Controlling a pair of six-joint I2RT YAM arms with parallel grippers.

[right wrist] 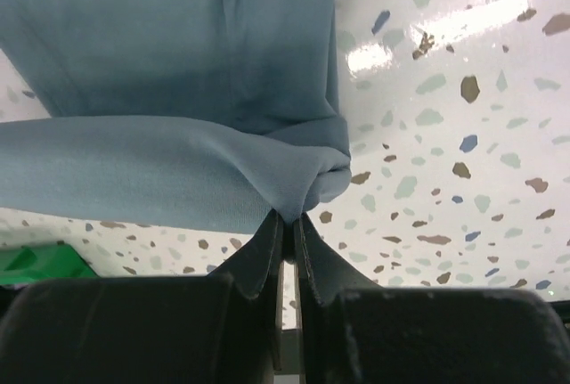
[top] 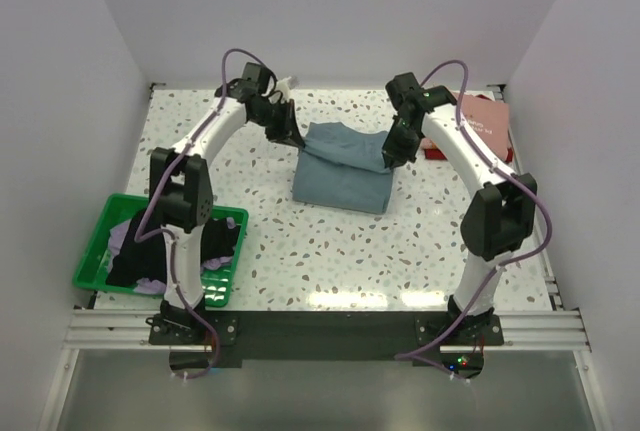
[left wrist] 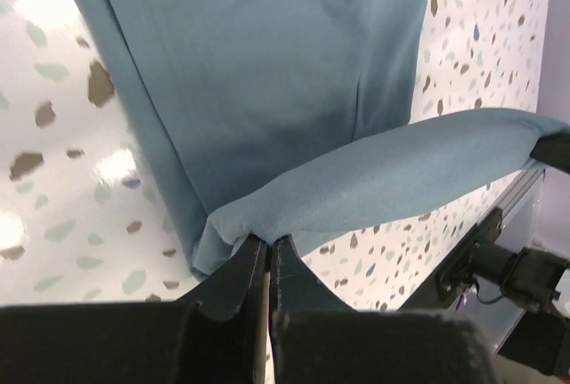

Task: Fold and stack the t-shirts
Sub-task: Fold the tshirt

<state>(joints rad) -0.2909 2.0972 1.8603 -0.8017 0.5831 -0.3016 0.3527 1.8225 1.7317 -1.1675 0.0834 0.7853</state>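
T-shirts [top: 128,249] wait crumpled in the green basket [top: 88,256] nearest me. Mid-table I hold the grey-blue t-shirt [top: 342,179] half folded, left gripper [left wrist: 270,246] and right gripper [right wrist: 287,224] each clamped tight on its lifted far edge. Beyond, a pink t-shirt [top: 487,123] lies folded. Wrist and top views show those pinches.

A white speckled tabletop [top: 330,251] lies beneath the jaws, bright glare streaks [top: 380,297] across it; plain pale walls [top: 330,11] rise beyond them and to either side.
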